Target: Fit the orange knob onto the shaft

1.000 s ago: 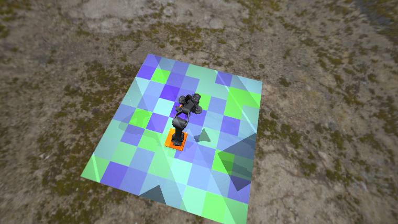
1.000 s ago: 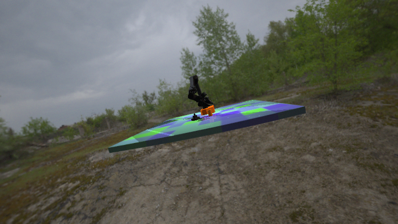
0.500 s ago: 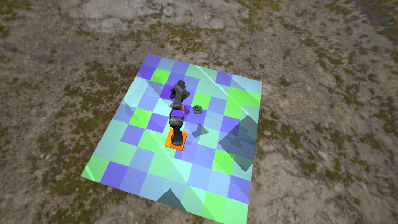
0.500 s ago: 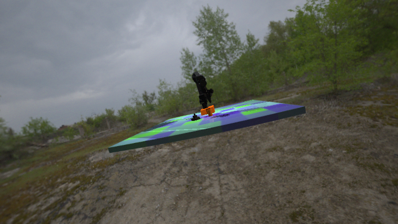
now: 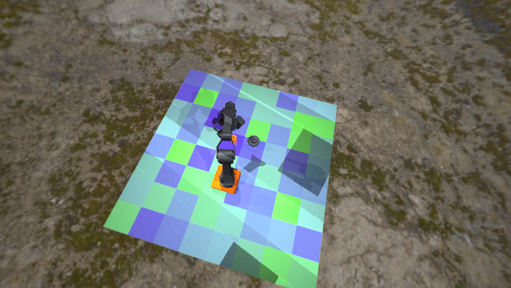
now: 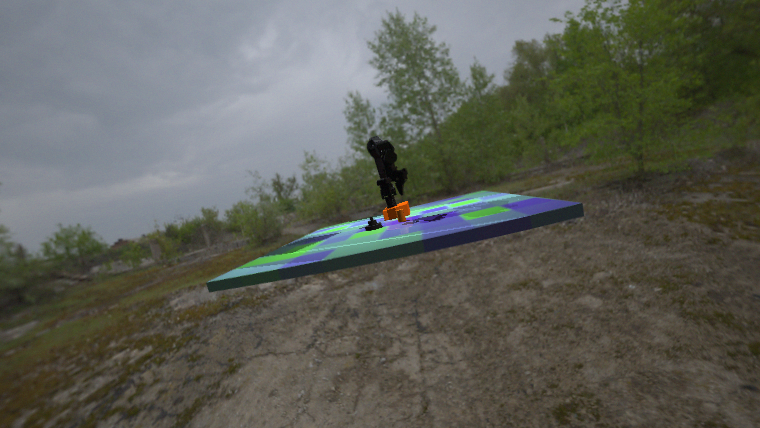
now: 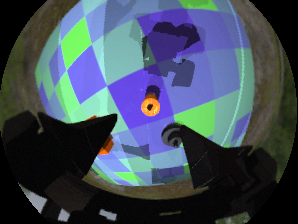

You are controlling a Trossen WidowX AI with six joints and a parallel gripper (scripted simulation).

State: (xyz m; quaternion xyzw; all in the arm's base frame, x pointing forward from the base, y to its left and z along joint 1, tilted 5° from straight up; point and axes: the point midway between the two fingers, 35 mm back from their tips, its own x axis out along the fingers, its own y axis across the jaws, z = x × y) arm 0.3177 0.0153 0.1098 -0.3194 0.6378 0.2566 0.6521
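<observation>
The orange knob stands upright on the checkered board. In the wrist view its dark hole faces the camera; the side on which the hole is flat is too small to tell. The round dark pedestal with its shaft stands a short way from the knob, to the right in the top view. The right finger partly covers it in the wrist view. My gripper is wide open and empty, high above the board, with the knob seen just beyond the gap between its fingertips.
The arm's orange base is on the checkered board. In the top view the arm reaches past the left side of the knob. Dark shadows lie across the board.
</observation>
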